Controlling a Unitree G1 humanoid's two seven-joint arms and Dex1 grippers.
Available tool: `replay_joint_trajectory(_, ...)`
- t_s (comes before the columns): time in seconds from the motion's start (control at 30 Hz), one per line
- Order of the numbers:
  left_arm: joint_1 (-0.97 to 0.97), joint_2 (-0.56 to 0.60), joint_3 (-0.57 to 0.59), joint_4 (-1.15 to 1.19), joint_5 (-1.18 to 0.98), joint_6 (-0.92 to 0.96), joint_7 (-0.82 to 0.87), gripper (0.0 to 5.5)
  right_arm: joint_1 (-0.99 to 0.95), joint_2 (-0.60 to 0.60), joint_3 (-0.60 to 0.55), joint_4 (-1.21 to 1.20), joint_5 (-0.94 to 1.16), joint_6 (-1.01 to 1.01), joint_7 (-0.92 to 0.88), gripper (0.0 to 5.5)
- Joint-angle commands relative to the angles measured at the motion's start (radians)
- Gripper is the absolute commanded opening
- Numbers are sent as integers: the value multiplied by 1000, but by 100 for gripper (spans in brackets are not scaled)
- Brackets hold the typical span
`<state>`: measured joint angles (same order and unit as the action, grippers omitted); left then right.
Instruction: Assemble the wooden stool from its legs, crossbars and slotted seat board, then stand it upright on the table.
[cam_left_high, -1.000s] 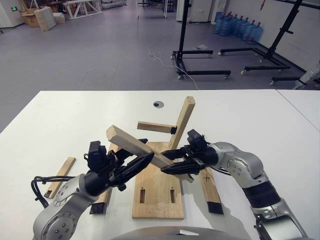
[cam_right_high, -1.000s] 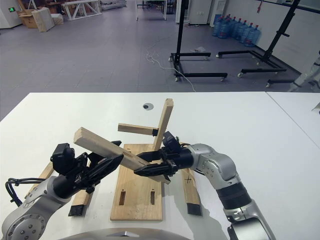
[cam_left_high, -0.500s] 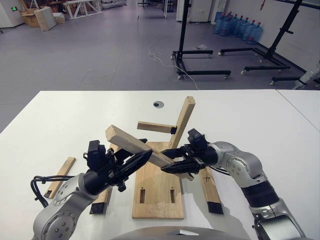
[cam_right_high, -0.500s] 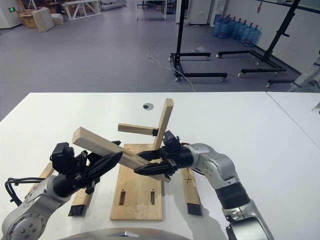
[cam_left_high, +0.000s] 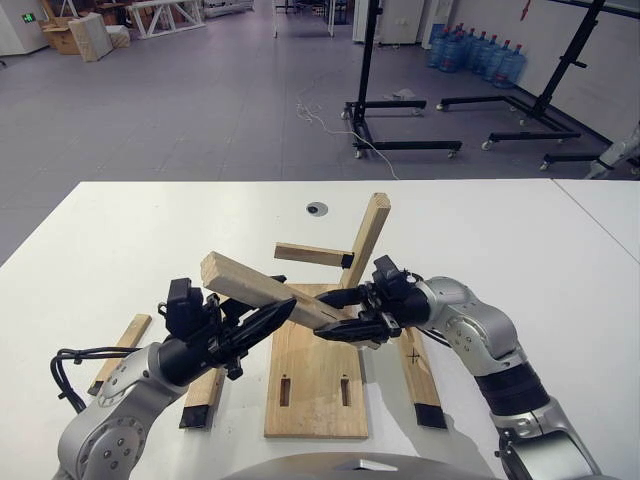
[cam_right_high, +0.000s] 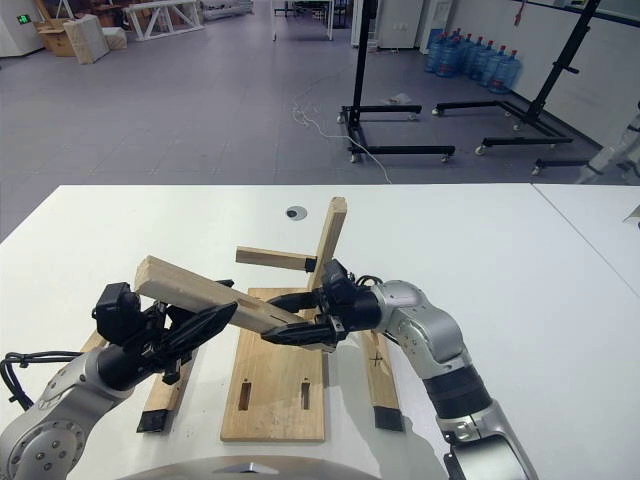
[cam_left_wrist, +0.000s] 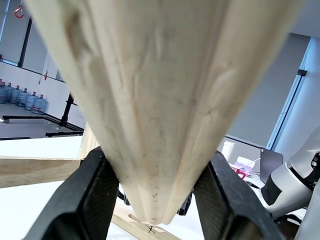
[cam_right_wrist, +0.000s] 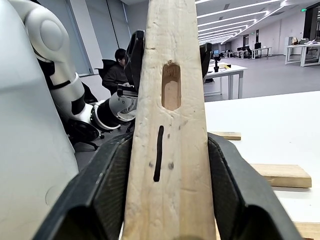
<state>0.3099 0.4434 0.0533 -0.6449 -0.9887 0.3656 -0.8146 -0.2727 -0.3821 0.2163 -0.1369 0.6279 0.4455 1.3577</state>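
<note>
Both grippers hold one wooden leg (cam_left_high: 255, 288) slantwise above the slotted seat board (cam_left_high: 315, 390), which lies flat on the white table (cam_left_high: 530, 240). My left gripper (cam_left_high: 283, 311) is shut on the leg from the left and my right gripper (cam_left_high: 328, 316) is shut on its lower end. In the left wrist view, black fingers (cam_left_wrist: 85, 200) press both sides of the leg (cam_left_wrist: 150, 100). The right wrist view shows the leg (cam_right_wrist: 170, 150) with a mortise hole between its fingers (cam_right_wrist: 107, 190). Behind the board a second leg (cam_left_high: 367, 238) leans upright with a crossbar (cam_left_high: 312, 254) joined to it.
One loose leg (cam_left_high: 203, 397) lies left of the board and another, marked with a cross (cam_left_high: 420, 378), lies right of it. A short crossbar (cam_left_high: 122, 340) rests farther left. A small round hole (cam_left_high: 317, 208) is in the table's far middle.
Both grippers and the held leg have shifted a little to the left. The right gripper now sits closer over the board's far end.
</note>
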Motion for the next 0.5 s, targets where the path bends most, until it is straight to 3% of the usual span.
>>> replay_joint_trajectory(0.03, 17, 12, 5, 19, 10, 25, 20, 201, -27, -7, -35, -15, 4, -29, -25, 202)
replay_joint_trajectory(0.5, 10, 22, 11, 6, 9, 17, 1, 201, -43, 5, -87, 4, 107, 119, -64, 202)
